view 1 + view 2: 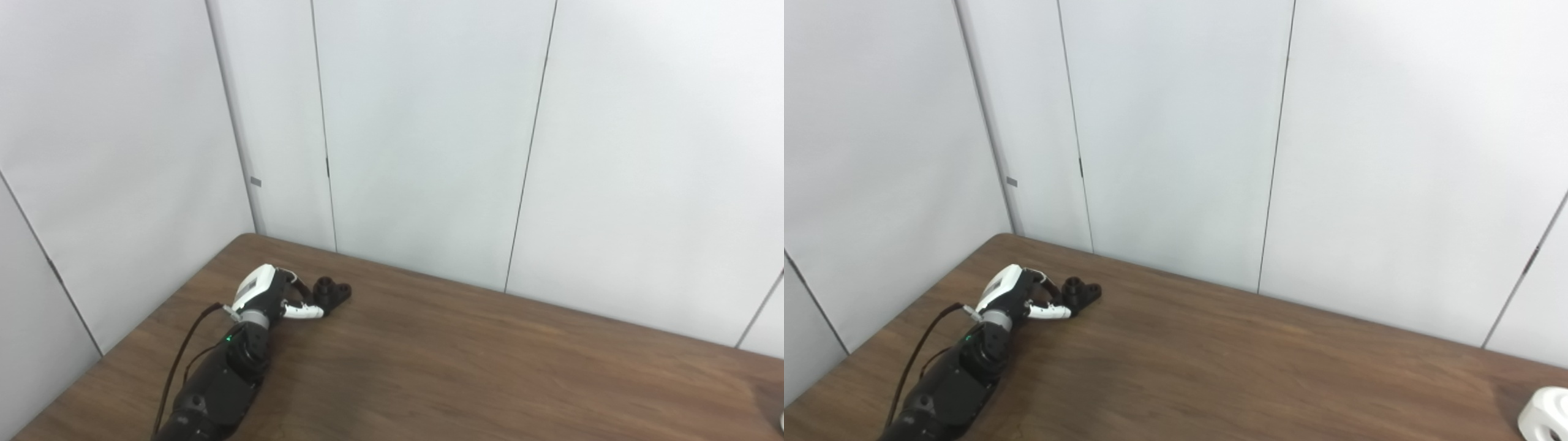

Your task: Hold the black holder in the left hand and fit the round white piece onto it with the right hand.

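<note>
The black holder [332, 293] lies on the brown table [465, 361] near its far left corner. My left hand [269, 294] reaches it from the left, with its thumb [304, 312] on the near side and its fingers on the far side of the holder's left end. The fingers are apart and the holder rests on the table. The round white piece [1545, 415] sits at the table's near right, cut off by the picture edge. My right hand is out of view.
White wall panels [429, 135] stand close behind the table's far edge and along its left side. The left forearm [214, 386] with a dark cable lies over the table's left part.
</note>
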Controlling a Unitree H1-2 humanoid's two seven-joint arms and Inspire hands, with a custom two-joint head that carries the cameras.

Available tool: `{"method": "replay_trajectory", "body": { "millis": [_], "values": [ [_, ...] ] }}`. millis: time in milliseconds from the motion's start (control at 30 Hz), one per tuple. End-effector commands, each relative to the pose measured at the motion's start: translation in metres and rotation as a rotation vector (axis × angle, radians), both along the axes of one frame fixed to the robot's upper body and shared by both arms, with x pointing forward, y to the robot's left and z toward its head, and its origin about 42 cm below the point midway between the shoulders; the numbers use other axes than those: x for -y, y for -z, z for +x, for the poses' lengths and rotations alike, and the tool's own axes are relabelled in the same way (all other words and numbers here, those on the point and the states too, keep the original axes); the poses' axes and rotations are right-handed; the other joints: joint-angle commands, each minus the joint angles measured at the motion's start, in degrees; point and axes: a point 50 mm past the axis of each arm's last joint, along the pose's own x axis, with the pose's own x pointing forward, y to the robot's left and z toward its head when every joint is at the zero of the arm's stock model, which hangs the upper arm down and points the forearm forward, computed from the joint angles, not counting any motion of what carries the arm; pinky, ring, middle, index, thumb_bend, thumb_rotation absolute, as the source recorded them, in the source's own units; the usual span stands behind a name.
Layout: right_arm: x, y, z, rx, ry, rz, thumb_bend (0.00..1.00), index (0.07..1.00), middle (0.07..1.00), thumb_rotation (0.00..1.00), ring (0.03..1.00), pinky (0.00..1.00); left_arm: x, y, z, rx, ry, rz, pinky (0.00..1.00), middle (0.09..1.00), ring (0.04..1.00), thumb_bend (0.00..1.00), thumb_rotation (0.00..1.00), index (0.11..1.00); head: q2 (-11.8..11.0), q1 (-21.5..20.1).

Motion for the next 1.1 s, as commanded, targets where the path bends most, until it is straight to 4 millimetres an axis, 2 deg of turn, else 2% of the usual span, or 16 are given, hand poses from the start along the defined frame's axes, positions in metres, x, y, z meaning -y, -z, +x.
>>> {"method": "replay_trajectory", "body": {
  "millis": [0, 333, 467, 533, 667, 800, 833, 900, 1067],
  "values": [
    [-0.008, 0.02, -0.013, -0.076, 0.023, 0.053, 0.65, 0.951, 0.901, 0.99, 0.941, 1.0, 0.0, -0.011, 0.005, 0.03, 0.029, 0.025, 1.0, 0.823, 0.939, 0.52, 0.05, 0.486, 0.37, -0.1],
    [-0.012, 0.018, -0.012, -0.07, 0.03, 0.025, 0.67, 0.942, 0.905, 0.99, 0.949, 1.0, 0.014, -0.014, -0.005, 0.007, 0.087, 0.032, 1.0, 0.835, 0.955, 0.52, 0.05, 0.487, 1.86, -1.45],
    [-0.014, 0.015, -0.012, -0.076, 0.035, 0.034, 0.66, 0.973, 0.929, 1.0, 0.982, 1.0, 0.023, -0.02, -0.014, -0.005, 0.139, 0.061, 0.93, 0.823, 0.937, 0.52, 0.05, 0.487, 2.71, -2.0],
    [-0.015, 0.013, -0.012, -0.077, 0.036, 0.037, 0.64, 0.993, 0.955, 1.0, 0.996, 1.0, 0.027, -0.023, -0.019, -0.009, 0.161, 0.072, 0.91, 0.82, 0.934, 0.52, 0.05, 0.487, 3.12, -2.31],
    [-0.017, 0.012, -0.012, -0.074, 0.034, 0.036, 0.58, 1.0, 0.978, 1.0, 1.0, 1.0, 0.039, -0.031, -0.029, -0.007, 0.22, 0.061, 0.96, 0.826, 0.946, 0.52, 0.05, 0.487, 4.45, -3.31],
    [-0.019, 0.01, -0.011, -0.069, 0.022, 0.035, 0.47, 1.0, 0.975, 1.0, 1.0, 1.0, 0.052, -0.035, -0.04, -0.014, 0.285, 0.061, 0.92, 0.832, 0.942, 0.52, 0.05, 0.487, 5.5, -4.22],
    [-0.019, 0.01, -0.01, -0.07, 0.014, 0.041, 0.52, 1.0, 0.985, 1.0, 1.0, 1.0, 0.056, -0.036, -0.042, -0.018, 0.297, 0.061, 0.9, 0.835, 0.942, 0.52, 0.05, 0.486, 6.03, -4.64],
    [-0.021, 0.007, -0.009, -0.079, 0.006, 0.041, 0.54, 1.0, 0.99, 1.0, 1.0, 1.0, 0.063, -0.037, -0.047, -0.015, 0.323, 0.054, 0.89, 0.835, 0.941, 0.52, 0.05, 0.486, 6.63, -5.15],
    [-0.024, 0.002, -0.011, -0.086, 0.003, 0.032, 0.49, 1.0, 0.975, 1.0, 1.0, 1.0, 0.082, -0.04, -0.062, -0.003, 0.408, 0.052, 0.91, 0.833, 0.942, 0.52, 0.05, 0.486, 8.8, -7.36]
  ]
}}
